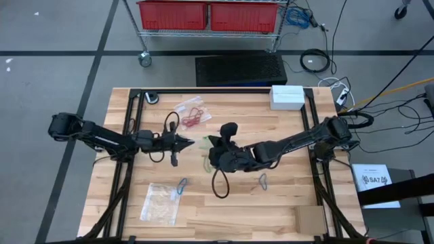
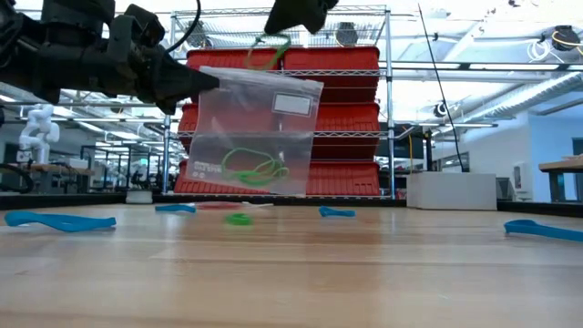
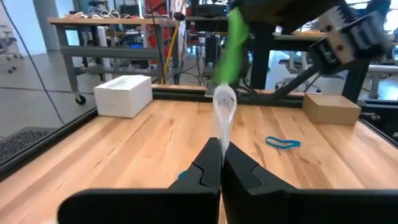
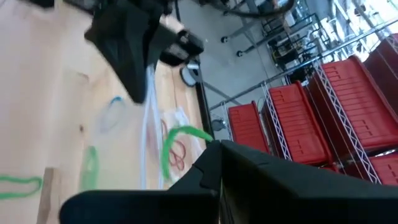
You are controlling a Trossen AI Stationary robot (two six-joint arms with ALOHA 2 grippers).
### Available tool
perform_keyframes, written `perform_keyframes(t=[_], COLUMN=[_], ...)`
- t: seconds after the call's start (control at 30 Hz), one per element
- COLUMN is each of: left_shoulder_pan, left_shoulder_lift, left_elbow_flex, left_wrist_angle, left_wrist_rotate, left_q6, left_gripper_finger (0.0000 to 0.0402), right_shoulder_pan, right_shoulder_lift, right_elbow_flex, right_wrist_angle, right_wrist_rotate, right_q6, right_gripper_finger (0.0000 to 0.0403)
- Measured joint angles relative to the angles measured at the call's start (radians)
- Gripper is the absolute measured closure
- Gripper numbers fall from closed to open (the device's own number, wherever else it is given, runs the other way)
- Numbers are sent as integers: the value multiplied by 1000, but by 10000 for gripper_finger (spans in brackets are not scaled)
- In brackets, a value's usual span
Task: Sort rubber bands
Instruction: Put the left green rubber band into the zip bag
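Observation:
A clear plastic bag (image 2: 260, 132) with green rubber bands (image 2: 250, 169) inside hangs over the middle of the table. My left gripper (image 1: 190, 142) reaches in level from the table's left and is shut on the bag. My right gripper (image 2: 291, 16) is just above the bag's top and is shut on one green rubber band (image 2: 264, 50). Blue rubber bands (image 1: 182, 185) (image 1: 263, 180) and a green one (image 2: 239, 219) lie flat on the wood. Red bands lie in a second bag (image 1: 192, 114) at the far side. My left gripper pinches the bag's top corner (image 2: 208, 82) between its two fingers, coming level from the table's left. The bag's edge (image 3: 222, 134) runs out from between the fingertips. The bag hangs below the hold, slightly tilted, clear of the table. My right gripper pinches the green band by one end (image 4: 204, 138) at its fingertips, coming from the table's right and slanting down. The rest of the loop (image 3: 236, 37) hangs slack below the fingers, just over the bag's top edge.
A third clear bag (image 1: 161, 202) lies flat near the front left. A white box (image 1: 287, 97) stands at the far right, a cardboard piece (image 1: 312, 218) at the near right. A black cable loop (image 1: 220, 184) hangs under the right arm.

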Motion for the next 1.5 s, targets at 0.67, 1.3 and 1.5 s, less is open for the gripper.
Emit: perform_keyframes(t=[0.67, 1.3, 1.5], left_shoulder_pan=[0, 0, 0], left_shoulder_lift=[0, 0, 0], left_elbow_flex=[0, 0, 0], left_wrist_angle=[2, -2, -3], left_wrist_rotate=[4, 4, 9], left_q6=[-12, -17, -17], left_gripper_finger=[401, 401, 401], right_shoulder_pan=[-16, -87, -88], right_shoulder_lift=[2, 3, 3], right_elbow_flex=[0, 0, 0], right_wrist_angle=[-116, -89, -23], right_wrist_rotate=[-109, -295, -293], right_q6=[59, 14, 13], right_gripper_finger=[403, 396, 339])
